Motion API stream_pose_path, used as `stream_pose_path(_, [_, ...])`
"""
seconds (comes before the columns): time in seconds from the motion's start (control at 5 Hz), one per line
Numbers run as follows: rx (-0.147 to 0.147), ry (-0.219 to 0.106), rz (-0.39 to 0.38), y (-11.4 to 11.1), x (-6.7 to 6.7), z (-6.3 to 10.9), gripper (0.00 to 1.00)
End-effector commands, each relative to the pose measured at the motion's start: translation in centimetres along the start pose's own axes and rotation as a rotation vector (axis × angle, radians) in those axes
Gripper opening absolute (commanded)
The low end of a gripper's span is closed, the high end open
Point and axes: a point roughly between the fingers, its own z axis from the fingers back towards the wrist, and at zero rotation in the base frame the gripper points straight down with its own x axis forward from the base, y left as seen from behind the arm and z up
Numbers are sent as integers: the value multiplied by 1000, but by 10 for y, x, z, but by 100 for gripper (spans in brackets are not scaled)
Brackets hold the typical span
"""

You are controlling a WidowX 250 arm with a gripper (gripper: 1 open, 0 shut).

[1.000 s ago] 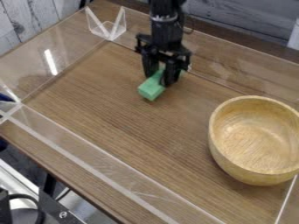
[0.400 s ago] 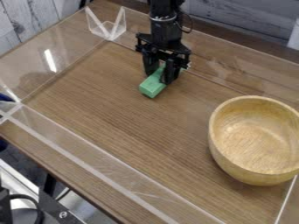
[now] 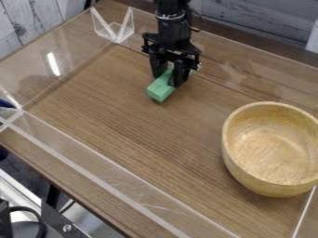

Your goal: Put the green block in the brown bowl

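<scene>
Upper centre of the camera view: the gripper (image 3: 170, 76) hangs from a dark arm that comes down from the top edge, pointing straight down at the table (image 3: 112, 139).
Pincer: its fingers sit at a middling width on either side of the block's far end; the pads look closed against it, so I judge it a grip, though contact itself is too small to see clearly.
Block (image 3: 161, 89): bright green, just below and left of the fingertips, tilted, its near end low over the wood or resting on it; I cannot tell which.
Why held so: a top-down pinch across the narrow faces suits a bar lying flat, and gripping at one end lets the rest hang out.
Bowl (image 3: 272, 147): lower right of the frame, tan wood, hollow and empty, well apart from the block.
Why placed so: open side up, it can take a drop from above.
Walls (image 3: 74, 139): clear panels fence the table, with a clear bracket in the upper left.
Step in hand: grasp made or nearly made; lift and carry to the lower right remain.
Risk: an end grip may let the block pivot or slip.
</scene>
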Motion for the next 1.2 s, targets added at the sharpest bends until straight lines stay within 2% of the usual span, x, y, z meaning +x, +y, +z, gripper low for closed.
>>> stream_pose_path(0.0, [33, -122, 9, 8, 15, 39, 0])
stream_pose_path(0.2, [33, -126, 14, 11, 17, 38, 0])
stream_pose_path(0.6, [7, -165, 30, 1, 10, 71, 0])
stream_pose_path(0.8, [-15, -178, 18, -11, 1, 85, 0])
stream_pose_path(1.0, [-40, -180, -34, -41, -10, 94, 0])
